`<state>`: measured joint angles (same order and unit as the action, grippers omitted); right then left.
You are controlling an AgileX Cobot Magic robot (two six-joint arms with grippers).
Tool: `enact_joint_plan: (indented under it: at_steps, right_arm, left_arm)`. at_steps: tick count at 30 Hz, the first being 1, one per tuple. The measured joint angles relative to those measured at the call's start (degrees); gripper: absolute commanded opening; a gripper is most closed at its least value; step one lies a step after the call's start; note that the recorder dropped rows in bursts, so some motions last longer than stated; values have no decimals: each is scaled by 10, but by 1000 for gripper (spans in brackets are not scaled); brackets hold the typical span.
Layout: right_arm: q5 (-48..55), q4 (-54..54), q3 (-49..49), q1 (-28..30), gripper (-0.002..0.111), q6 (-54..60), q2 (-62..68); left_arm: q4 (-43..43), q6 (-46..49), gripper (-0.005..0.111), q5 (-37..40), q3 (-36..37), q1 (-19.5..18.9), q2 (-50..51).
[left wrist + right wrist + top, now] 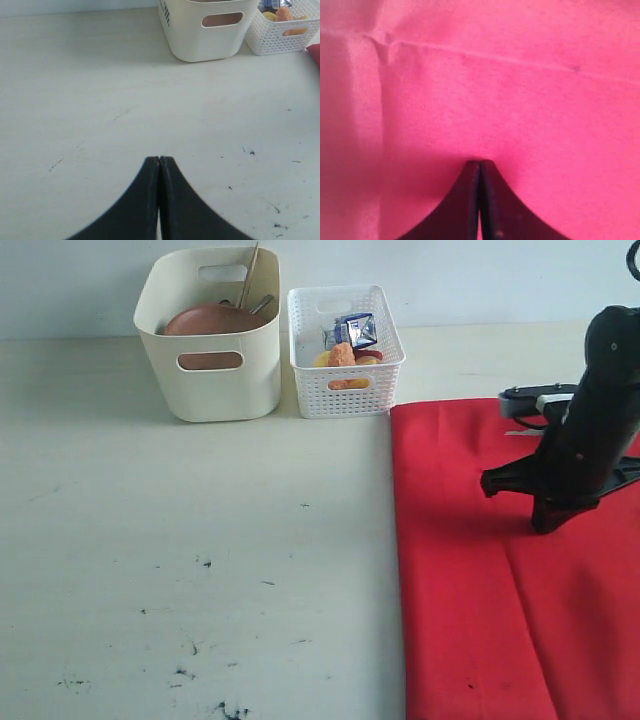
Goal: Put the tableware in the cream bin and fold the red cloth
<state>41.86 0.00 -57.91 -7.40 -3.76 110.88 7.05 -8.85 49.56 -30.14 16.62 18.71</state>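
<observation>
The cream bin (212, 382) stands at the back of the table. Inside it a round brown plate (210, 320) leans, with wooden chopsticks (248, 275) and a bit of steel (262, 305) sticking up behind it. The red cloth (470, 600) lies flat on the right side of the table with a lengthwise crease. My right gripper (548, 525) points down at the cloth, shut, its tips at the fabric (480, 162) with nothing seen between them. My left gripper (159, 159) is shut and empty above bare table, with the cream bin (210, 40) ahead of it. It does not show in the exterior view.
A white lattice basket (345, 380) stands right of the bin, holding food items and a blue-and-white carton (357, 330). The pale tabletop (200, 560) carries small dark marks. The cloth's back corner lies near the basket (280, 37).
</observation>
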Motion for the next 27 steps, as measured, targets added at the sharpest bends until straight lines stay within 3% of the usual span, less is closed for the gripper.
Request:
enact_joint_plan:
  at_steps: [9,16,27]
  right_arm:
    - [-69,-8,2,58,0,5,0]
    - [-142,13,3,66,0,38,14]
    - [-147,54,-110,67,0,56,90]
  left_arm:
    - [0,0,0,0,0,0,0]
    - [0,0,0,0,0,0,0]
    - [0,0,0,1,0,0,0]
